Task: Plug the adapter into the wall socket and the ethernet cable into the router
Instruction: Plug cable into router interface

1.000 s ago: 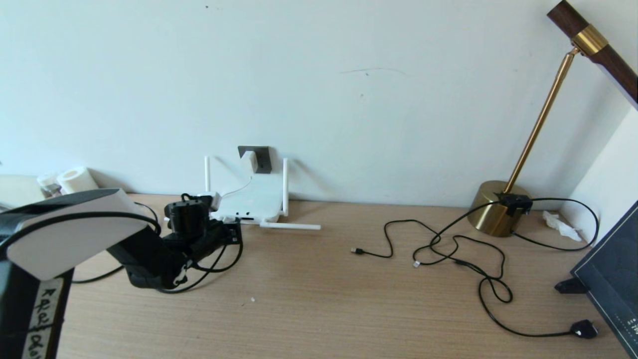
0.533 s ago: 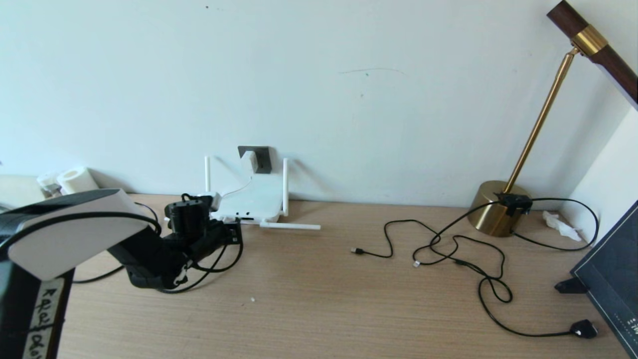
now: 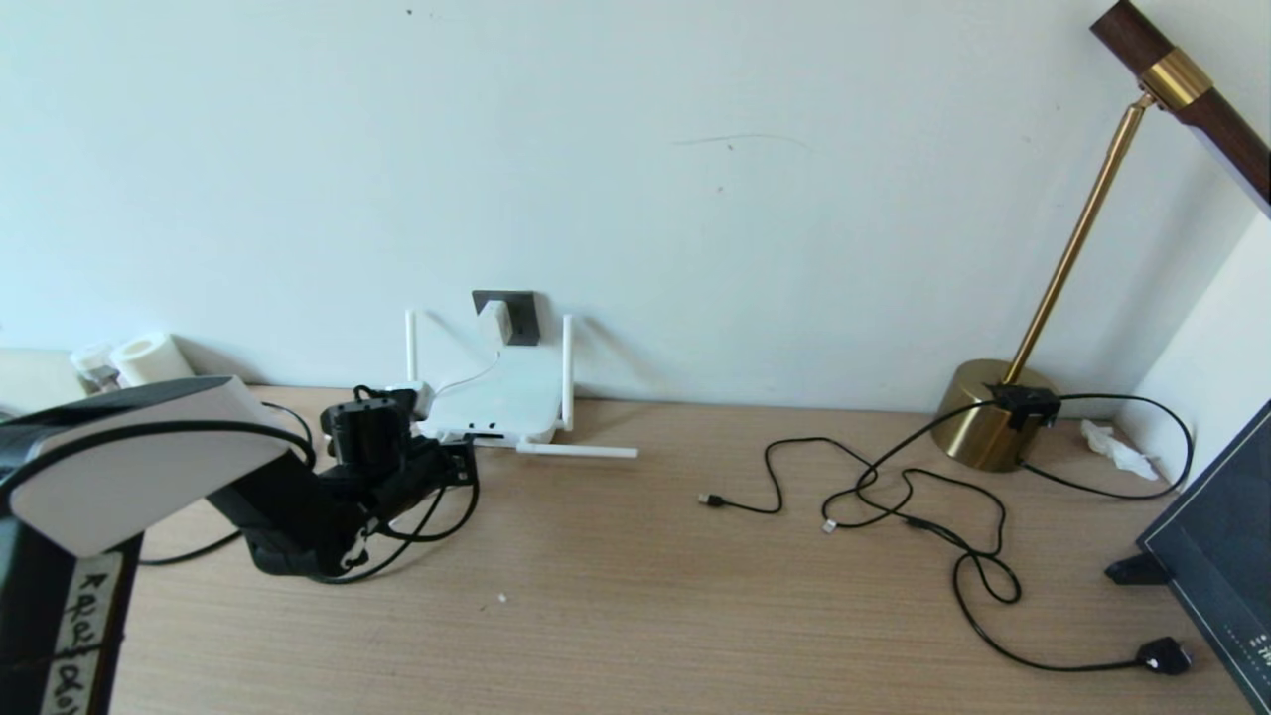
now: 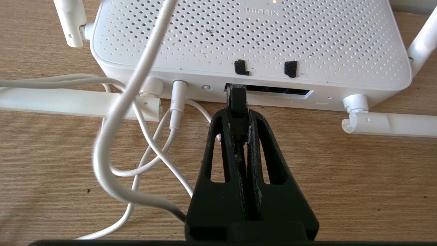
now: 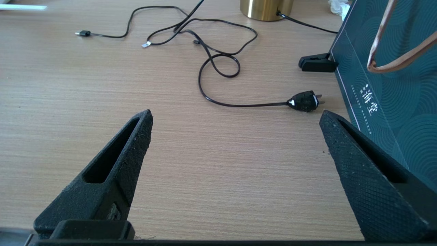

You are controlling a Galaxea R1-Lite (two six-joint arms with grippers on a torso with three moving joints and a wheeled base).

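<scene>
Centrally on the tabletop (image 3: pixel 635 596), the router (image 4: pixel 252 37) is set vs. the wall, w/ the adapter (image 3: pixel 492 323) seated in the wall socket (image 3: pixel 521 316) above it. The ethernet cable (image 4: pixel 237 102) plug is pinched between closed left gripper (image 4: pixel 238 118) fingers at the router's port edge. Right gripper (image 5: pixel 235 123) fingers are spread wide, nothing held, over bare tabletop.

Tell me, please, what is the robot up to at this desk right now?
The left gripper is shut on the ethernet cable and holds its plug at the port strip on the router. The adapter already sits in the wall socket. The right gripper hangs open over the desk, holding nothing.
</scene>
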